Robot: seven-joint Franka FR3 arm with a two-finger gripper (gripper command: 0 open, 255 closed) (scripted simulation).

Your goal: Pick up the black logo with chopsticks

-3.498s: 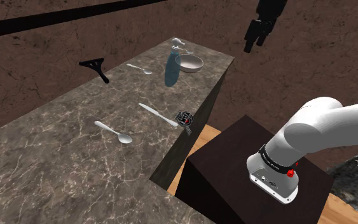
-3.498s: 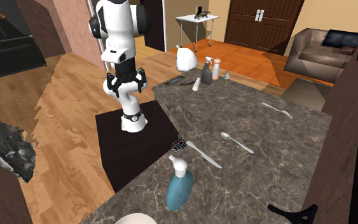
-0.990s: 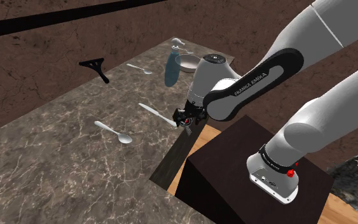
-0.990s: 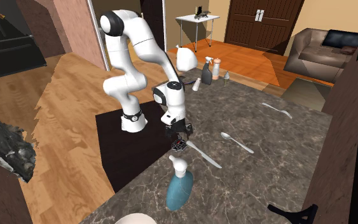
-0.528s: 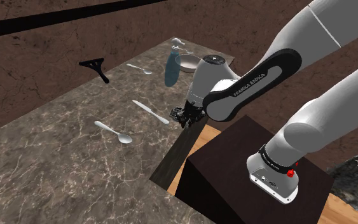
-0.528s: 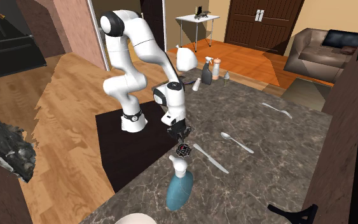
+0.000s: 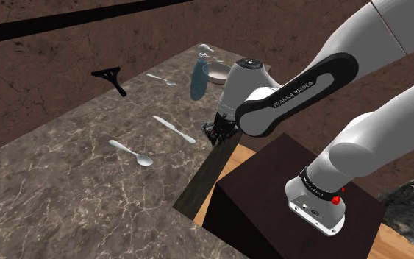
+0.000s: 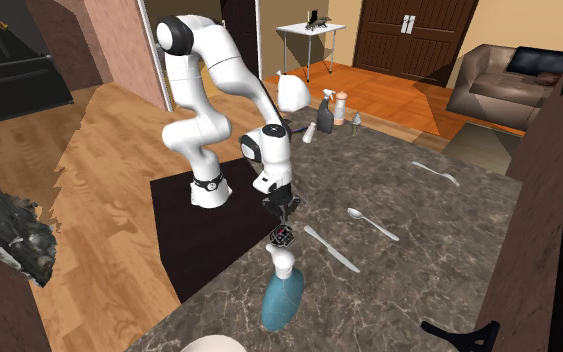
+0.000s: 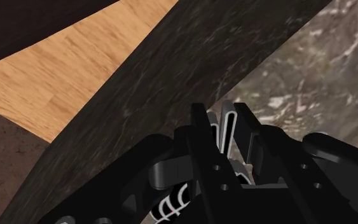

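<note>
My gripper (image 8: 282, 213) is down at the counter (image 7: 65, 184) edge, near the middle of the shoulder view. Its fingers are drawn in narrow. In the wrist view a thin pale loop stands between them, so I judge them closed on the black logo (image 8: 283, 237).

In the second exterior view the logo sits just under my fingertips at the counter's rim, slightly left of centre and just above the blue bottle (image 8: 281, 295). It is small, round and openwork, with touches of red and white. I expect it to be light and stiff, made of thin strands that could twist or slip out of a shallow pinch. The best hold is on the rim or on an upstanding strand, square between the pads.

Earlier the logo lay a little higher in that view, with the knife's (image 7: 174, 129) tip against it. Now it lies nearer the bottle, and the knife has slid toward the shoulder view's upper left, apart from it. Over the last half second little has changed.
</note>
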